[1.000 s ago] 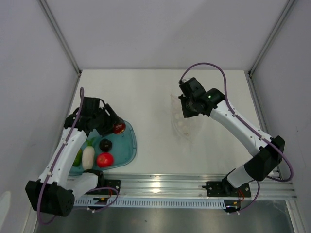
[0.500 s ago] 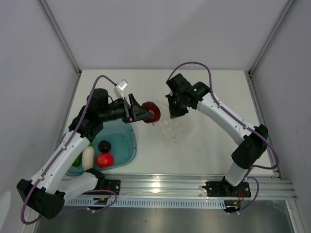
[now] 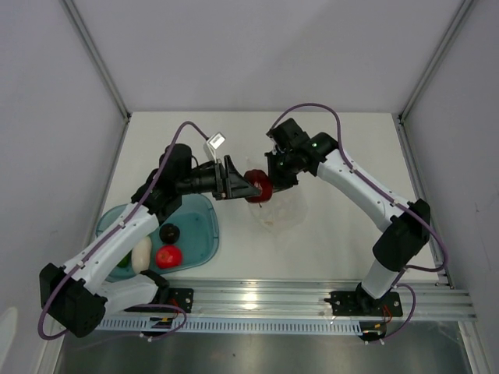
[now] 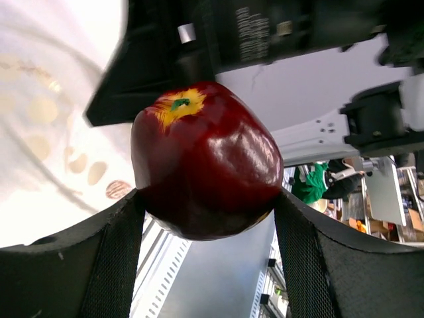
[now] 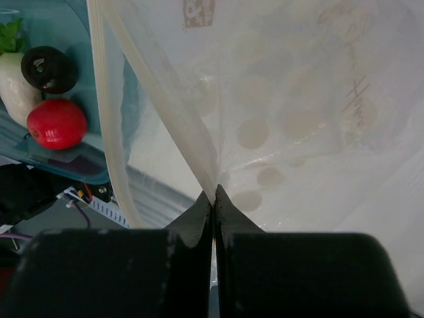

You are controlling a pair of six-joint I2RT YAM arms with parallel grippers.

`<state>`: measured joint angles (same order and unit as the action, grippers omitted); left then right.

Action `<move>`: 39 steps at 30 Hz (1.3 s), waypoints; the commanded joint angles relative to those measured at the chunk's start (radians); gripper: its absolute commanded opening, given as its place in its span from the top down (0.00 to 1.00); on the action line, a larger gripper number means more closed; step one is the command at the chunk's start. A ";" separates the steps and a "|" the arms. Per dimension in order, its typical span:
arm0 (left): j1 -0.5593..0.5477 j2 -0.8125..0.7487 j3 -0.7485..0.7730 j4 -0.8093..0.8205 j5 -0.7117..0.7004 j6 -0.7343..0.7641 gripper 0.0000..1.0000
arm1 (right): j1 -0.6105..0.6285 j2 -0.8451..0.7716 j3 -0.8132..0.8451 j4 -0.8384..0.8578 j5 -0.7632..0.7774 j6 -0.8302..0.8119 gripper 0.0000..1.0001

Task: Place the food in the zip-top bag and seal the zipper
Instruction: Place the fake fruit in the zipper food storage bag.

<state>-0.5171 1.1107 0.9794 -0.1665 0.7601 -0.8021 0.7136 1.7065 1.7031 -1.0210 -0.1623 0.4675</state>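
My left gripper [image 3: 251, 189] is shut on a dark red apple [image 3: 258, 187], seen close up in the left wrist view [image 4: 205, 159], and holds it in the air at the mouth of the clear zip-top bag [image 3: 287, 206]. My right gripper [image 3: 277, 178] is shut on the bag's mouth edge [image 5: 199, 165] and holds the bag lifted; its zipper strip [image 5: 109, 132] hangs to the left. A red tomato [image 3: 168, 255], a dark maroon piece [image 3: 168, 232], a white oblong piece [image 3: 141, 253] and a green bit [image 3: 125, 258] lie in the teal tray [image 3: 204, 234].
The teal tray sits at the front left of the white table. A metal rail [image 3: 312, 296] runs along the near edge. White walls enclose the table on three sides.
My left arm has carried the apple from the tray rightwards to the bag's mouth. My right gripper has shifted left with the bag, bringing it toward the apple.
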 commanded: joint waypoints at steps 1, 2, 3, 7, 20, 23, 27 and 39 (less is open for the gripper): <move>-0.011 0.008 -0.028 -0.016 -0.051 0.017 1.00 | -0.014 -0.087 -0.016 0.050 -0.066 0.045 1.00; -0.011 0.006 -0.031 -0.036 -0.071 0.024 0.99 | -0.017 -0.096 -0.025 0.055 -0.071 0.045 1.00; -0.011 0.005 -0.031 -0.089 -0.093 0.038 1.00 | -0.026 -0.105 -0.042 0.064 -0.078 0.043 1.00; -0.012 0.018 -0.036 -0.148 -0.137 0.070 0.99 | -0.048 -0.159 -0.092 0.097 -0.115 0.042 1.00; -0.055 0.115 0.126 -0.406 -0.266 0.138 0.54 | -0.062 -0.171 -0.115 0.124 -0.167 0.034 1.00; -0.067 0.112 0.140 -0.387 -0.259 0.144 0.49 | -0.063 -0.168 -0.114 0.127 -0.175 0.031 1.00; -0.077 0.138 0.176 -0.412 -0.246 0.153 0.43 | -0.069 -0.162 -0.111 0.127 -0.190 0.028 1.00; -0.083 0.072 0.220 -0.513 -0.478 0.167 0.00 | -0.095 -0.177 -0.122 0.130 -0.201 0.026 1.00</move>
<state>-0.5938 1.2377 1.1515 -0.6479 0.3862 -0.6552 0.6250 1.5547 1.5841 -0.9131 -0.3481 0.5003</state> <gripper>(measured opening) 0.994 0.003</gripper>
